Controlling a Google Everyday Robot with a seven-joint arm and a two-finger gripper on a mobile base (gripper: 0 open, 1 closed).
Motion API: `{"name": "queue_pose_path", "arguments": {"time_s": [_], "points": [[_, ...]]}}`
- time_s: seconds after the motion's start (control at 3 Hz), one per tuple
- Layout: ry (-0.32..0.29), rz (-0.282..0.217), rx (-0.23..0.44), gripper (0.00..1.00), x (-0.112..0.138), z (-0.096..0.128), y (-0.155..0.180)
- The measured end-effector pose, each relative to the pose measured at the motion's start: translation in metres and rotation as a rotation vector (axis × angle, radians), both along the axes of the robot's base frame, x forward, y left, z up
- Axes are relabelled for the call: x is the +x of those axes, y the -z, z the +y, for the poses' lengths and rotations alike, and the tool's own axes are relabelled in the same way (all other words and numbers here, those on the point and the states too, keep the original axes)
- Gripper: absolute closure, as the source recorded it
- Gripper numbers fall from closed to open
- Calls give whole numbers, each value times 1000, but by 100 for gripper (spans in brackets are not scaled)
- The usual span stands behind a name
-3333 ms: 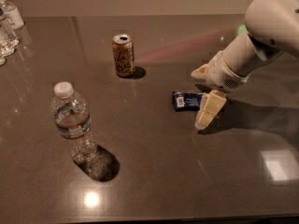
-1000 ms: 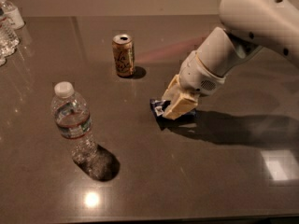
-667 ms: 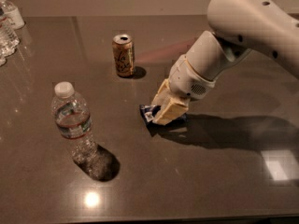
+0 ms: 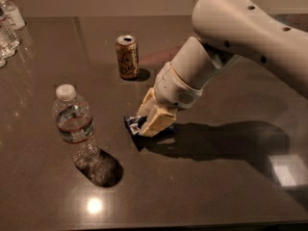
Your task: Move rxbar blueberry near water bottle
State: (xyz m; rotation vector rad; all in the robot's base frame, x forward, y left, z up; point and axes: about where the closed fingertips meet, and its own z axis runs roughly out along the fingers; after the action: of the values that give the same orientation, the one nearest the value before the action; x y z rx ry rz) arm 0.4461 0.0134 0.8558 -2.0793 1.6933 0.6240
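Dark tabletop (image 4: 216, 191), one arm in view. White arm (image 4: 240, 28) comes in from 2 o'clock of the frame and slopes down toward centre. Gripper (image 4: 143, 125) is low over the table, just left of centre, its tan fingers (image 4: 159, 121) pointing toward 8 o'clock. Fingers are drawn narrow and clamp the rxbar blueberry (image 4: 131, 124). The dark blue wrapper end with a little white print pokes out at the 9 o'clock side of the fingertips; the other end shows at the 3 o'clock side. Bar is at table level; cannot tell whether it rests on the surface or is held just off it. Water bottle (image 4: 74, 124) stands upright at 9 o'clock of the gripper, near it but apart, with a clear gap of bare table between bottle and bar. White cap (image 4: 66, 91) is on, and the label band with a red stripe shows mid-body. Bottle shadow falls toward 5 o'clock. Gold-tan drink can (image 4: 127, 57) stands upright at 11 o'clock of the gripper, well apart from both bar and bottle. A cluster of small clear bottles (image 4: 7, 28) sits at the frame's 10 o'clock edge, partly cut off. Arm shadow spreads on the table at 3 o'clock of the gripper. A round glare spot (image 4: 94, 206) shows at 7 o'clock of the frame.
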Motion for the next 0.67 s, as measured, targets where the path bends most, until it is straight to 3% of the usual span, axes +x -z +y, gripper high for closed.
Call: {"name": "queue_pose_path", "arguments": {"time_s": [0.33, 0.67], "points": [[-36, 4, 8, 100, -8, 17, 1], [-65, 6, 10, 82, -15, 33, 3]]}}
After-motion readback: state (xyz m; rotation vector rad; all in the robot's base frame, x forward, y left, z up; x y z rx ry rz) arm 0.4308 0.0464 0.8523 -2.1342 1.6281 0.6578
